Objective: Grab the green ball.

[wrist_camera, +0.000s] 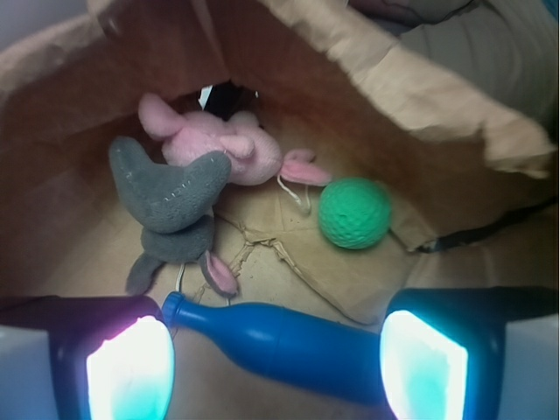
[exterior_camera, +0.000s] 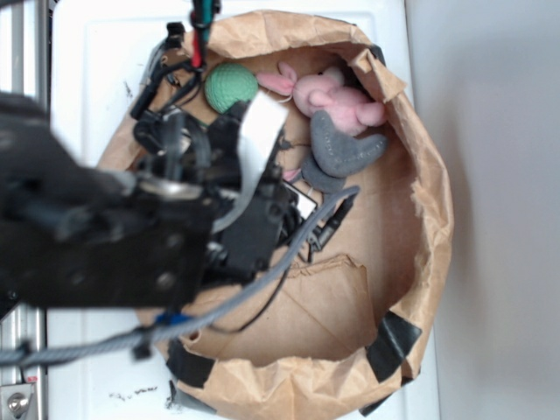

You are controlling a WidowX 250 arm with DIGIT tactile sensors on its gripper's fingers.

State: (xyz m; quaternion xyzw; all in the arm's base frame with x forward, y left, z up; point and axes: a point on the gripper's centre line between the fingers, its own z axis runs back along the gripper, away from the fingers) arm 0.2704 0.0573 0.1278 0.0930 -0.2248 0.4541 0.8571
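The green ball (wrist_camera: 354, 213) sits on the brown bag floor (wrist_camera: 289, 262), just beside the pink and grey plush toy (wrist_camera: 197, 166); jaws are wide apart, holding nothing. Ball looks light, bumpy, prob. not slippery — pinch it across the middle; it may roll.

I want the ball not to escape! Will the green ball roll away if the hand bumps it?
Probably: the green ball is round and sits free on the crinkled paper bag floor. Its dimpled, matte skin likely grips well. The open hand isn't touching it.
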